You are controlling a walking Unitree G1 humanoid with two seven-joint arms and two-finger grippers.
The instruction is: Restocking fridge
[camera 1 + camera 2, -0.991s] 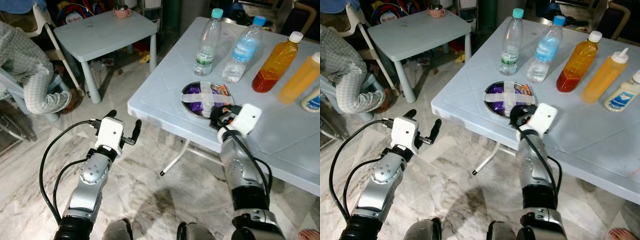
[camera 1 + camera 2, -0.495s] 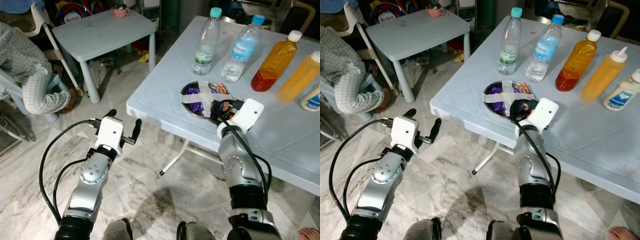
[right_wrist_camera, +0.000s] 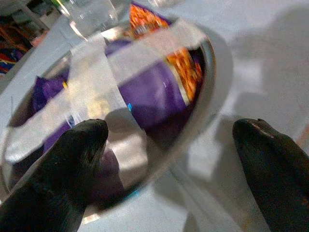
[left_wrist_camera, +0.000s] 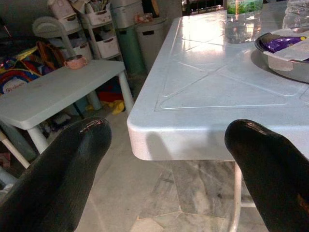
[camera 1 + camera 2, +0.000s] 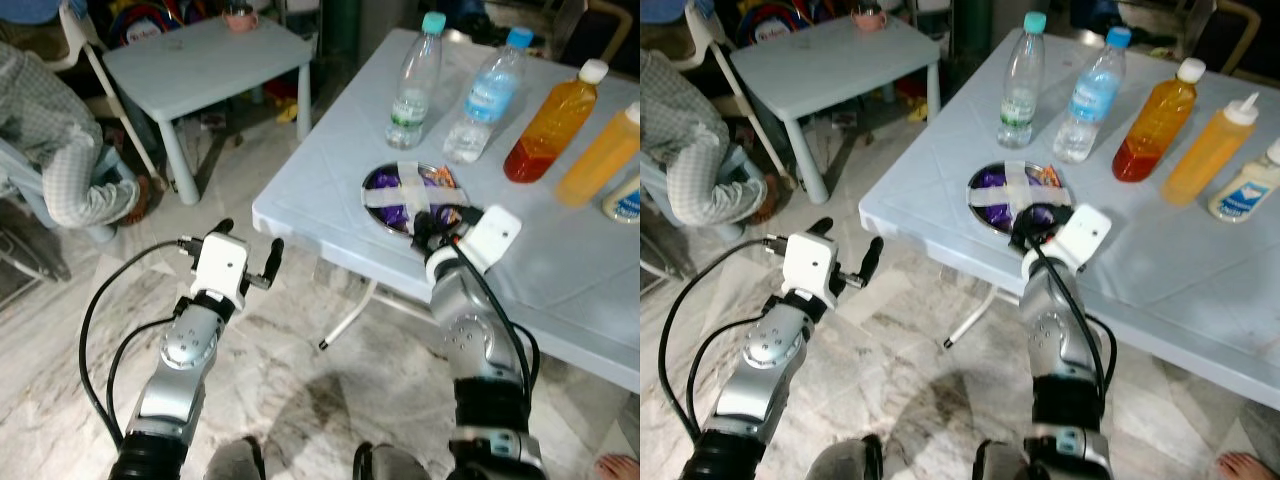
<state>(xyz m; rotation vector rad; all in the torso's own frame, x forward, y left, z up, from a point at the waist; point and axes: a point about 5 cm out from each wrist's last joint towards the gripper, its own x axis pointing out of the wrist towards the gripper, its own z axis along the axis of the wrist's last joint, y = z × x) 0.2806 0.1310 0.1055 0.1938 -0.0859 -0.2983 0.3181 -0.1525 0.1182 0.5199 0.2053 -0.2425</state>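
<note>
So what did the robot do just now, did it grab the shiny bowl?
Not yet. The right gripper edged in over the near rim of the round metal bowl crossed with tape strips and holding purple packets; its fingers are open around the rim. The bowl, the bottles and the left gripper, open off the light blue plastic table, stayed put.

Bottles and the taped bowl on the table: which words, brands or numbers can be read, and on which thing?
None can be read.
Green-label bottle: print too small.
Blue-label bottle: too small.
White squeeze bottle: blue label, blurred.
Snack packets in the bowl: print blurred.
</note>
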